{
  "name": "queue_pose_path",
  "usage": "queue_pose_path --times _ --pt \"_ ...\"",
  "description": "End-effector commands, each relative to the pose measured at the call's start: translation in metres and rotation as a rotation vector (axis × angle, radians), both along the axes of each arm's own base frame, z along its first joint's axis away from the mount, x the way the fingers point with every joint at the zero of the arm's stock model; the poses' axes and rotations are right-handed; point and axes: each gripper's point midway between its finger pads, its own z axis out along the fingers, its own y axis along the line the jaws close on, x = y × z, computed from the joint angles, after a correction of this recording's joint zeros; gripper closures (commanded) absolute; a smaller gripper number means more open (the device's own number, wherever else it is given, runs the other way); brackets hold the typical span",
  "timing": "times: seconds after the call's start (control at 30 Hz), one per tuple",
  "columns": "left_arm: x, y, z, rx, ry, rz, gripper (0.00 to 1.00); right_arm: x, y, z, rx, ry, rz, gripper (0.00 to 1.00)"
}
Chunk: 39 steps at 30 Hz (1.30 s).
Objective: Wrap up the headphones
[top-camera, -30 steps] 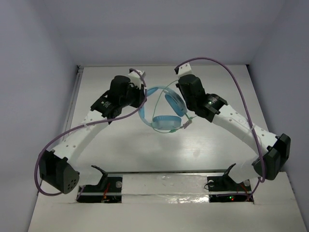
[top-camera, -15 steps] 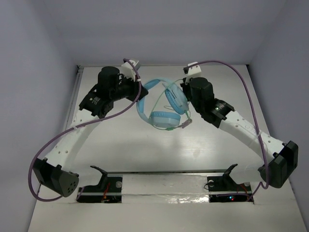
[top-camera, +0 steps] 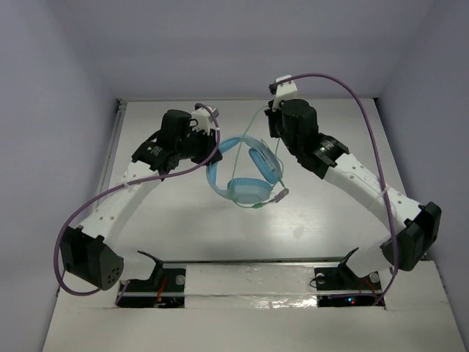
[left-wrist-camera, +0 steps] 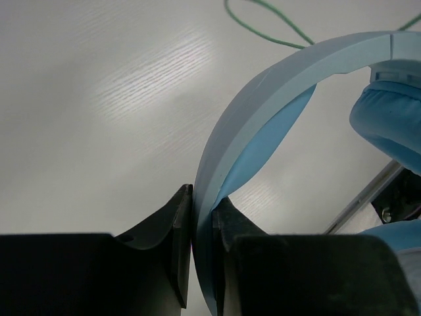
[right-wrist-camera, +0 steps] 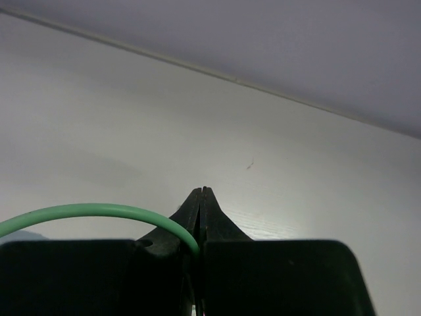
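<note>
The light blue headphones (top-camera: 245, 172) hang in the air between my two arms, above the middle of the table. My left gripper (top-camera: 214, 150) is shut on the curved headband (left-wrist-camera: 263, 99), which runs up and right from between the jaws in the left wrist view. An ear cup (left-wrist-camera: 388, 125) shows at the right edge there. My right gripper (top-camera: 270, 121) is shut on the thin pale green cord (right-wrist-camera: 99, 214), which curves off to the left from the closed jaws in the right wrist view. The cord (top-camera: 253, 128) loops round the ear cups, and its plug end (top-camera: 280, 195) dangles below them.
Thick purple robot cables (top-camera: 352, 95) arc over both arms. The white table (top-camera: 220, 227) is walled by pale panels at the back and sides. A raised rail (top-camera: 249, 260) with both arm mounts runs along the near edge.
My right gripper has moved up and back toward the far wall with the cord. My left gripper has shifted slightly right and nearer, and the headphones have swung a little lower.
</note>
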Motion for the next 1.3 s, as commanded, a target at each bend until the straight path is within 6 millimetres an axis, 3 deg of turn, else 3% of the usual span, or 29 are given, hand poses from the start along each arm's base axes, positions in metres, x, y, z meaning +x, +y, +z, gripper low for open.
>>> queue_pose_path --times 0.0,0.1,0.2,0.37,0.57,0.6,0.63,0.7,0.77,0.83,0.93,1.13,1.27 --pt "-0.01 -0.017 0.039 -0.131 -0.078 -0.085 1.0 0.008 0.004 -0.015 -0.029 0.028 -0.006 1.0" --pt "-0.02 -0.025 0.057 -0.187 -0.104 -0.148 1.0 0.007 0.009 -0.033 -0.041 0.061 0.021 1.0" --pt "-0.026 -0.028 0.063 -0.211 -0.101 -0.181 1.0 0.013 0.003 -0.036 -0.053 0.069 -0.015 1.0" --pt "-0.024 -0.022 0.084 -0.246 -0.162 -0.133 1.0 0.011 -0.009 -0.03 0.004 0.046 -0.05 1.0" --pt "-0.018 -0.013 0.115 -0.305 -0.224 -0.086 1.0 -0.003 -0.008 -0.054 0.103 0.09 -0.041 1.0" --pt "-0.019 -0.013 0.124 -0.316 -0.24 -0.09 1.0 -0.005 -0.002 -0.053 0.149 0.086 -0.014 1.0" --pt "-0.018 -0.013 0.129 -0.332 -0.251 -0.1 1.0 -0.009 -0.001 -0.068 0.152 0.109 -0.001 1.0" --pt "-0.02 -0.015 0.141 -0.364 -0.261 -0.107 1.0 -0.015 0.011 -0.06 0.229 0.079 0.066 1.0" --pt "-0.02 -0.017 0.149 -0.393 -0.267 -0.105 1.0 -0.022 0.02 -0.07 0.266 0.081 0.125 0.86" --pt "-0.021 -0.019 0.156 -0.414 -0.275 -0.116 1.0 -0.028 0.037 -0.058 0.34 0.041 0.228 0.68" --pt "-0.023 -0.022 0.165 -0.441 -0.279 -0.131 1.0 -0.027 0.053 -0.067 0.359 0.033 0.295 0.53" --pt "-0.029 -0.017 0.197 -0.469 -0.32 -0.11 1.0 -0.013 0.061 -0.085 0.415 0.035 0.374 0.51" --pt "-0.03 -0.016 0.211 -0.491 -0.316 -0.093 1.0 -0.015 0.074 -0.102 0.431 0.05 0.459 0.48"
